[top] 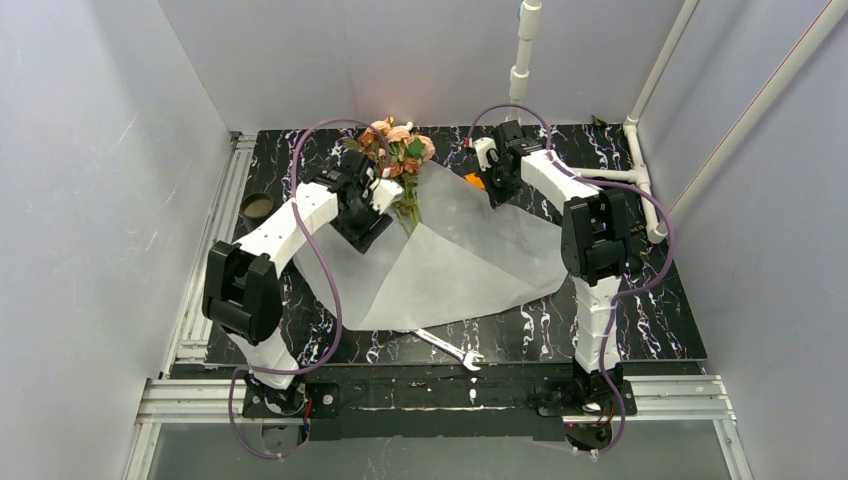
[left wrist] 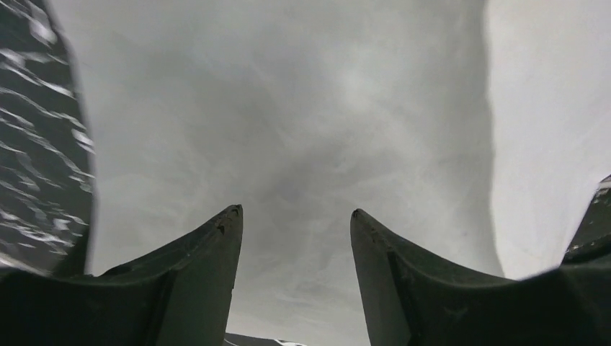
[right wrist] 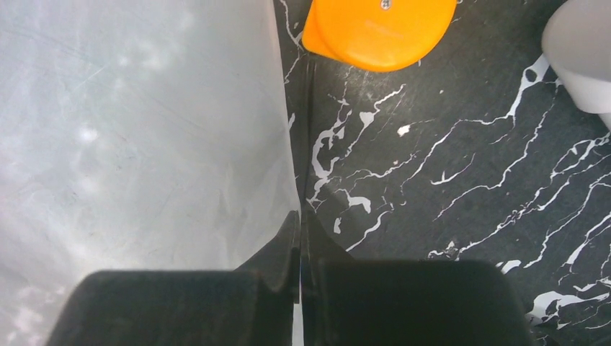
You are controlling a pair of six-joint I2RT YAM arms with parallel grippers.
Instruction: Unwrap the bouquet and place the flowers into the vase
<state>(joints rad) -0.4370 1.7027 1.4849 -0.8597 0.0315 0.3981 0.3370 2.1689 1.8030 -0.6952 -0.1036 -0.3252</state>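
Already wrap (top: 455, 262) spread flat; flowers (top: 398, 150) lie at its far corner, none in vase (top: 258, 208). Left gripper (left wrist: 295, 213) half-open, empty. Right gripper (right wrist: 300, 216) closed at wrap's edge, grip unclear.

White paper wrap (top: 470, 260) lies flat across the middle of the tabletop (top: 660, 330), low enough to pass over. The flowers (top: 400, 150) rise at the far edge, with the left arm (top: 295, 220) stretched between them and the vase (top: 258, 207) at the left edge. White pipes (top: 637, 150) crowd the far right corner. Walls (top: 100, 200) close in left, far and right; the near right corner is open.
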